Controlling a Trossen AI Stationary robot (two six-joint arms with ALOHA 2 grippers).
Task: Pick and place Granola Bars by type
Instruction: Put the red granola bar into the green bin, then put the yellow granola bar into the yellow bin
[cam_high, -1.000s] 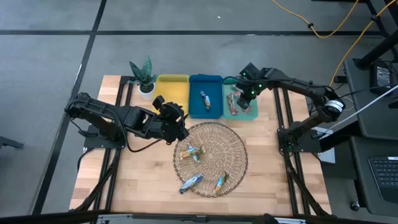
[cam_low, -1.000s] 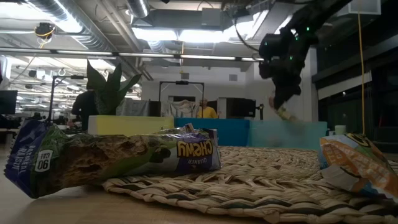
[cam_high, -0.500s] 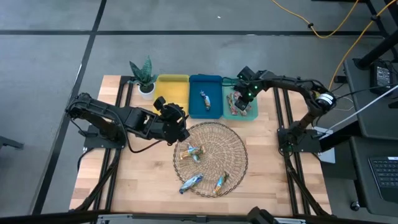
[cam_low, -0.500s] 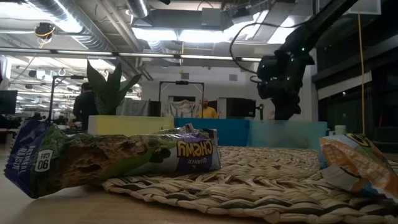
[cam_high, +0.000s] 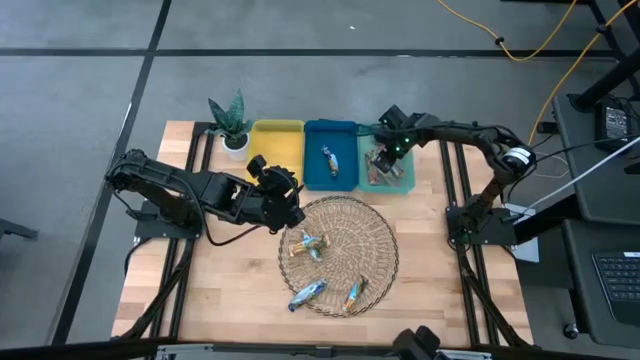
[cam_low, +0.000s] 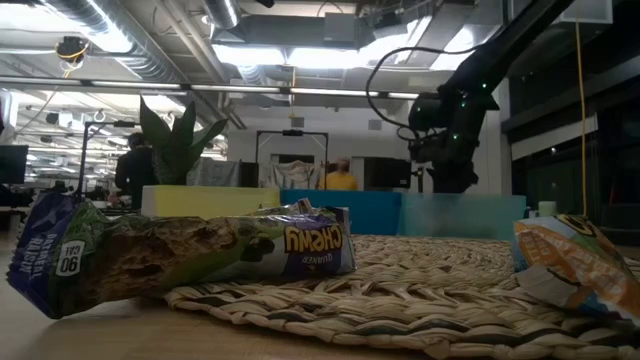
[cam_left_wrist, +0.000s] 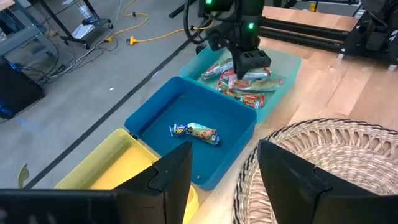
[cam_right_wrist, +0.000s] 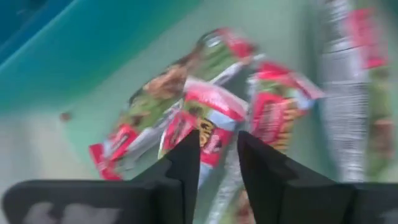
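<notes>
Right gripper (cam_left_wrist: 250, 62) low over the pale green tray (cam_high: 405, 183), its jaws barely parted and holding nothing.

A heap of red-wrapped granola bars (cam_right_wrist: 205, 127) lies in that tray directly beneath the fingers. One blue-wrapped bar (cam_left_wrist: 196, 132) sits alone in the blue tray (cam_high: 342, 180) next door, and the yellow tray (cam_high: 277, 137) beyond that looks empty. Four more bars (cam_high: 306, 245) wait on the woven wicker mat (cam_high: 372, 238) in front of the trays. The left gripper (cam_high: 289, 210) hovers at the mat's edge nearest the yellow tray, jaws well apart, empty. These bars look light, crinkly and slick, with a firm core, so my bet is a grip across the middle, not the flimsy sealed ends.
</notes>
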